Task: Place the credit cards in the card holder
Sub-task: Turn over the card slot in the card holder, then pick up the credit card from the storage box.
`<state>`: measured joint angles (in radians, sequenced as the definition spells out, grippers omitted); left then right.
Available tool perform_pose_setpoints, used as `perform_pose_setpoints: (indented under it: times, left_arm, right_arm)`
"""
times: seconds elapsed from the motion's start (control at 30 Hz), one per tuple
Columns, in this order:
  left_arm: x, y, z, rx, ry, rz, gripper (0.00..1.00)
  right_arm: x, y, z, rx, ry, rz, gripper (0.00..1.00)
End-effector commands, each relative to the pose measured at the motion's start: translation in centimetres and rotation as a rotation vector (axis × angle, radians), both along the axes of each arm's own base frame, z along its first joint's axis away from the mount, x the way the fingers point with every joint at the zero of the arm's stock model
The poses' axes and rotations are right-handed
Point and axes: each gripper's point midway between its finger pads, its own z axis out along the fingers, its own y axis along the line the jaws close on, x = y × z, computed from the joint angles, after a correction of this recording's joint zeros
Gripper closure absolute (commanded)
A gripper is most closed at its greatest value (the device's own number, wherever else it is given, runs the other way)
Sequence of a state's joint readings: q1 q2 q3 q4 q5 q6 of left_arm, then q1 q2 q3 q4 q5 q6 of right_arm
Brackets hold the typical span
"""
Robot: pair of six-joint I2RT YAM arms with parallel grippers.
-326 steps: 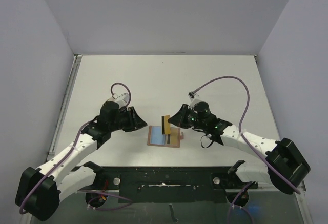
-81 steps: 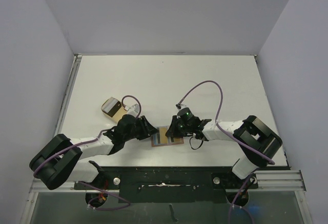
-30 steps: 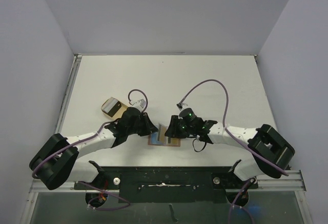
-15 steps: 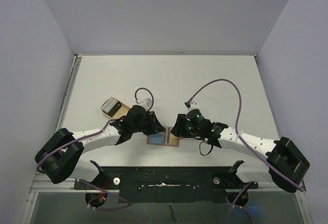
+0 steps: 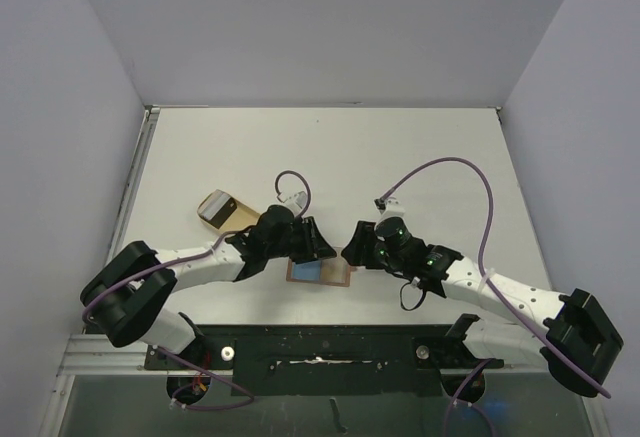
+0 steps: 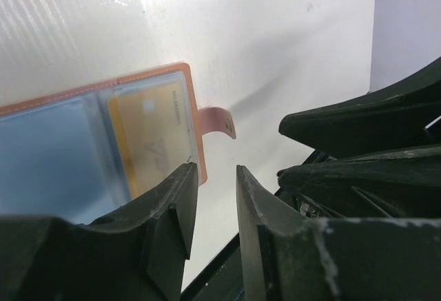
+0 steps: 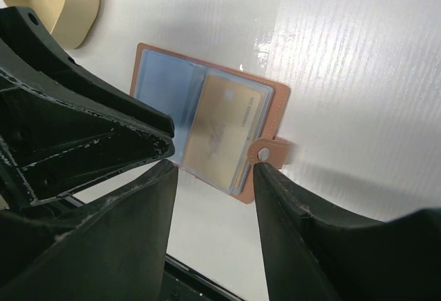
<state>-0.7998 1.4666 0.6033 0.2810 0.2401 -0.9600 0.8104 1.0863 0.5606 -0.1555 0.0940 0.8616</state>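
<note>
The card holder (image 5: 345, 279) lies open and flat on the table near the front edge, reddish-brown with clear pockets. A light blue credit card (image 7: 162, 89) sits in its left pocket and a gold one (image 7: 222, 125) in its right pocket. The closing tab (image 6: 216, 119) with its snap sticks out at the right. My left gripper (image 6: 213, 174) hovers over the holder's right edge, jaws a little apart, nothing between them. My right gripper (image 7: 213, 170) is open above the holder's near edge, one finger beside the tab. In the top view the left gripper (image 5: 316, 247) and right gripper (image 5: 352, 253) face each other over the holder.
A pale tan case (image 5: 222, 209) with one rounded end lies to the left behind the left arm. The black frame rail (image 5: 320, 342) runs along the table's near edge just in front of the holder.
The right gripper has opened from fully shut. Both arms have moved a little to the right.
</note>
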Motion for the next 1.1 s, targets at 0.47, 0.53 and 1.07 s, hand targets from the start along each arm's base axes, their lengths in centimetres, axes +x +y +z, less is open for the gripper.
perform_pose_setpoints:
  times: [0.47,0.53,1.07]
  left_arm:
    - [8.6,10.5,6.1,0.473,-0.295,0.095,0.68]
    - [9.7,13.5,6.6,0.545,-0.306,0.118,0.67]
    - [13.9,26.2,4.8,1.065,-0.261,0.172,0.60]
  right_arm:
    - [1.2,-0.7,1.6,-0.019,-0.070,-0.031,0.48]
    - [1.2,-0.8,1.8,-0.020,-0.075,-0.032,0.47]
    - [1.4,-0.1,2.5,-0.013,-0.079,-0.004,0.46]
